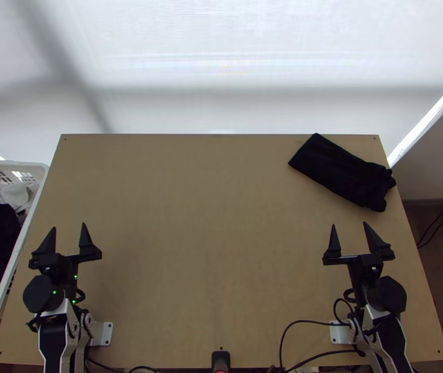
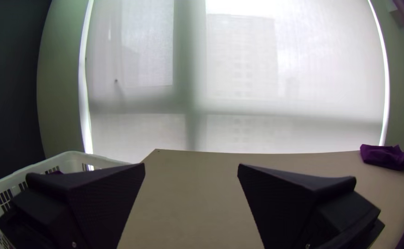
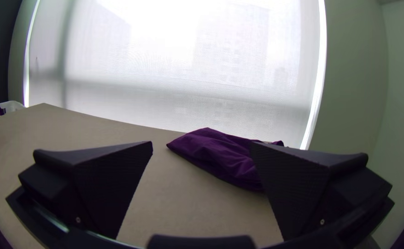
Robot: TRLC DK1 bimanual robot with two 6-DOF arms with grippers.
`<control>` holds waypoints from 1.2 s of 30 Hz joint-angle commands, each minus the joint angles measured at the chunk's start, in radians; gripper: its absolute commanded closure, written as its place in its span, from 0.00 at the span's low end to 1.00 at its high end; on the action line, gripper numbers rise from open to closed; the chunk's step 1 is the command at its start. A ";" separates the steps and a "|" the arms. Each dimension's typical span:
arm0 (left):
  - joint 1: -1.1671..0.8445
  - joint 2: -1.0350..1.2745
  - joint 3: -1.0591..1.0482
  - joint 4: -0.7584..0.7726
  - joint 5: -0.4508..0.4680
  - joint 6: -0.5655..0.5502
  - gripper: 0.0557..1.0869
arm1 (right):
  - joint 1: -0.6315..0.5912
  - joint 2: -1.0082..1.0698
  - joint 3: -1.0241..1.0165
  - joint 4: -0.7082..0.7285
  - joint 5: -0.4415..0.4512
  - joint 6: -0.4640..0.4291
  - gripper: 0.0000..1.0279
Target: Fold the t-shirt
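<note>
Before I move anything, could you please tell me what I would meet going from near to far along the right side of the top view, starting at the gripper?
Right gripper, open and holding nothing → dark cloth, lying near the far right corner of the table → white blind beyond.

I count one t-shirt, one counter, one laundry basket, one window blind, two grippers in all: left claw, right claw.
</note>
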 commanded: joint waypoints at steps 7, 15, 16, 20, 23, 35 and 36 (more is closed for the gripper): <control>0.174 -0.006 0.094 -0.039 -0.053 0.026 0.05 | -0.005 -0.008 -0.010 -0.011 0.002 -0.014 0.03; 0.226 0.262 0.385 -0.168 -0.060 -0.049 0.05 | -0.005 -0.008 -0.010 -0.011 0.002 -0.014 0.03; 0.254 0.325 0.435 -0.189 -0.060 -0.069 0.05 | -0.005 -0.008 -0.010 -0.011 0.002 -0.014 0.03; 0.383 0.561 0.623 -0.244 -0.048 -0.116 0.05 | -0.005 -0.008 -0.010 -0.011 0.002 -0.014 0.03; 0.434 0.712 0.741 -0.275 -0.045 -0.119 0.05 | -0.005 -0.008 -0.010 -0.011 0.002 -0.014 0.03; 0.688 1.370 1.195 -0.456 0.013 -0.109 0.05 | -0.005 -0.006 -0.010 -0.011 0.002 -0.014 0.03; 0.699 1.430 1.243 -0.488 0.013 -0.106 0.05 | -0.005 -0.008 -0.010 -0.011 0.002 -0.014 0.03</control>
